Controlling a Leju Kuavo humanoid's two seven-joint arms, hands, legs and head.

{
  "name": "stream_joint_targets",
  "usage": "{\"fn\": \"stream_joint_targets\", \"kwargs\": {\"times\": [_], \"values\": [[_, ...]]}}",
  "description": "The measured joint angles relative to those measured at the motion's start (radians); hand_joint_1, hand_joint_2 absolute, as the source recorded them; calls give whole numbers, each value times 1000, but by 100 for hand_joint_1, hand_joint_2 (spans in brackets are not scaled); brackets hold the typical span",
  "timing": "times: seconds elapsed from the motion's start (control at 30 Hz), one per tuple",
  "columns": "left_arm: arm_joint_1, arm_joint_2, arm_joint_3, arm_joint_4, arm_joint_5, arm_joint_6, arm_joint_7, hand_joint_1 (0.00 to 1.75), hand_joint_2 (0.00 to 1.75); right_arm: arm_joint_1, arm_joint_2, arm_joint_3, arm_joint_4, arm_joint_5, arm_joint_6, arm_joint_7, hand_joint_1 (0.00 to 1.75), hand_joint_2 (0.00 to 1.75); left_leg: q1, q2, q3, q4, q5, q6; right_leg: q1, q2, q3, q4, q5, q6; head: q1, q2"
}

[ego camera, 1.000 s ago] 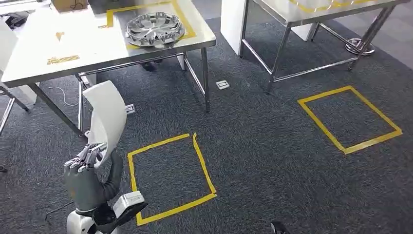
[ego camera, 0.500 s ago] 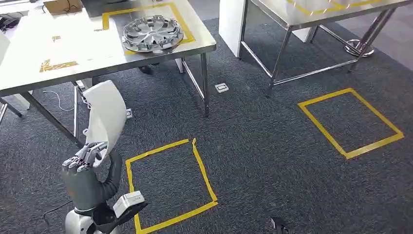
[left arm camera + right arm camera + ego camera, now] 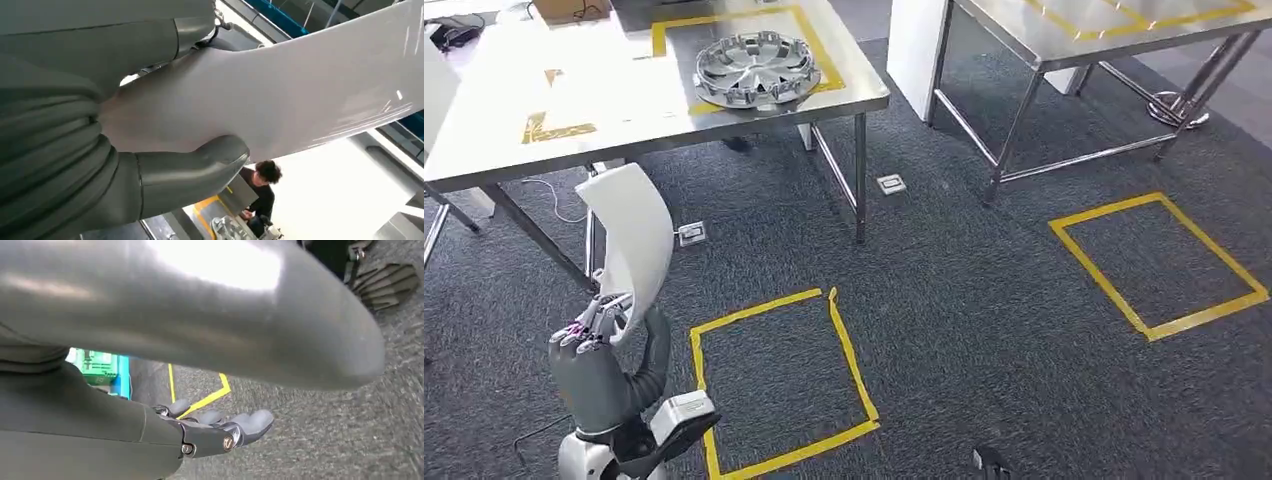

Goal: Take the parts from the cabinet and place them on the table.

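Observation:
My left hand (image 3: 596,362) is raised at the lower left of the head view and grips a white curved panel part (image 3: 632,240) by its lower end, so the part stands upright above the hand. Seen from the left wrist, the thumb (image 3: 192,170) presses against the glossy white part (image 3: 300,85). Ahead stands the steel table (image 3: 594,120) with yellow tape marks; a silver hubcap (image 3: 756,68) lies inside its taped frame. My right hand (image 3: 220,430) hangs over the carpet, fingers apart and holding nothing.
A second steel table (image 3: 1064,50) stands to the right. Yellow tape squares mark the carpet in front of me (image 3: 774,380) and further right (image 3: 1164,260). A floor socket (image 3: 890,184) sits near the table leg. A person (image 3: 262,195) is at the table.
The whole picture has shifted a little as the camera moved; the table now lies slightly further right. My left hand still holds the white part upright.

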Motion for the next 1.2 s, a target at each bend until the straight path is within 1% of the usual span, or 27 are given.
{"fn": "stream_joint_targets", "kwargs": {"times": [0.03,0.1,0.13,0.2,0.23,0.27,0.3,0.33,0.4,0.43,0.47,0.53,0.6,0.63,0.73,0.77,0.8,0.83,0.9,0.93,0.97,1.0,1.03,1.1,1.13,1.17,1.2], "values": [[0,0,0,0,0,0,0,175,175,1,-1,0,0,2,1,0,0,0,2,0,3,-3,-2,-4,1,0,1,0,-3,-5,0,0],[1,-1,1,2,0,0,2,175,175,1,1,0,0,7,8,4,0,0,0,2,8,13,-12,-17,-12,0,26,-18,0,-13,1,0],[-2,-1,1,4,0,0,1,175,175,0,0,0,0,8,13,4,0,0,1,4,-13,55,-30,-25,-15,-1,35,-20,-3,-20,-11,0],[-1,0,1,10,1,0,1,175,175,0,-1,0,0,9,19,1,0,0,11,6,-104,210,-92,-36,-16,-2,46,-20,-16,-24,-11,0],[1,1,1,13,1,0,1,175,175,1,-1,0,0,10,20,2,0,0,15,6,-148,275,-109,-41,-17,-2,51,-20,-22,-23,-9,0],[2,2,1,18,2,0,1,175,175,3,-1,0,0,10,20,2,0,0,19,7,-177,305,-99,-45,-19,-2,59,-20,-29,-20,-10,0],[2,2,1,21,3,0,1,175,175,4,-1,0,0,11,20,2,0,0,22,7,-177,284,-64,-47,-21,-1,70,-20,-37,-17,-10,0],[1,2,1,23,3,0,1,175,175,5,-1,0,0,11,20,2,0,0,24,8,-157,222,-11,-49,-25,0,82,-20,-46,-13,-10,0],[0,2,1,26,3,0,-2,175,175,4,-1,0,0,13,20,3,0,0,27,12,-89,50,95,-50,-32,2,109,-20,-67,-1,-10,0],[-2,2,1,30,5,0,-2,175,175,3,-2,0,0,14,20,1,0,0,22,12,-73,30,76,-48,-27,4,109,-19,-77,9,-12,0],[-4,2,1,30,7,1,-4,175,175,1,-2,0,0,15,20,-6,0,0,19,12,-59,8,59,-29,-26,4,109,-18,-84,18,-17,0],[-5,2,2,35,12,3,-6,175,175,1,-2,0,0,17,21,-7,0,0,15,10,-60,5,50,-11,-28,4,126,-24,-75,32,-7,0],[-8,2,2,38,18,7,-11,175,175,1,-1,0,0,16,26,-5,0,0,21,4,-33,-4,42,5,-32,3,132,-14,-85,37,-5,0],[-13,1,2,41,19,10,-14,175,175,-1,-1,0,0,15,29,-5,0,0,20,5,-20,-7,35,13,-30,4,116,27,-91,38,-6,0],[-22,0,2,49,21,11,-17,175,175,-2,-2,0,0,12,34,-17,0,0,14,3,-6,-7,16,22,-24,5,-43,240,-164,39,0,0],[-22,0,2,53,21,11,-17,175,175,1,-2,0,0,12,35,-18,0,0,12,1,1,-7,8,23,-22,5,-82,273,-172,37,1,0],[-22,0,2,55,21,12,-18,175,175,3,-2,0,0,12,35,-14,0,0,9,-1,12,-7,0,23,-20,5,-101,267,-155,33,2,0],[-22,0,2,56,21,12,-18,175,175,5,-2,0,0,12,36,-13,0,0,6,-2,26,-7,-10,23,-18,5,-102,223,-115,27,2,0],[-24,0,2,58,21,12,-19,175,175,5,-2,0,0,12,36,-14,0,0,2,-1,58,-7,-33,21,-10,4,-66,64,16,9,2,0],[-25,0,2,60,21,12,-20,175,175,6,-2,0,0,12,36,-15,0,0,2,0,59,-7,-44,19,-4,4,-62,10,73,0,2,0],[-27,0,2,63,21,13,-20,175,175,5,-3,0,0,12,36,-24,0,0,-2,-5,69,-3,-51,12,4,1,-63,11,18,-2,-3,0],[-28,0,2,63,21,14,-20,175,175,6,-3,0,0,12,36,-26,0,0,-1,-5,63,-7,-62,3,6,3,-50,12,27,-6,-2,0],[-28,0,2,63,21,14,-20,175,175,6,-3,0,0,12,36,-23,0,0,0,-4,84,3,-59,-2,5,5,-46,6,36,-11,-3,0],[-33,1,2,61,21,16,-20,175,175,3,-2,0,0,12,36,-7,0,0,-1,-2,87,9,-68,-11,-4,5,-17,0,27,-22,-1,0],[-34,1,2,60,21,17,-21,175,175,2,-2,0,0,12,37,-6,0,0,0,2,76,46,-68,-18,-5,5,-3,-4,19,-28,-3,0],[-38,1,1,59,21,18,-23,175,175,0,-2,0,0,12,37,-10,0,0,2,4,35,110,-79,-22,-6,5,4,-4,11,-34,-13,0],[-38,2,1,60,19,19,-23,175,175,0,-2,0,0,11,37,-11,0,0,6,5,-14,180,-102,-27,-6,4,12,-4,3,-35,-12,0]]}}
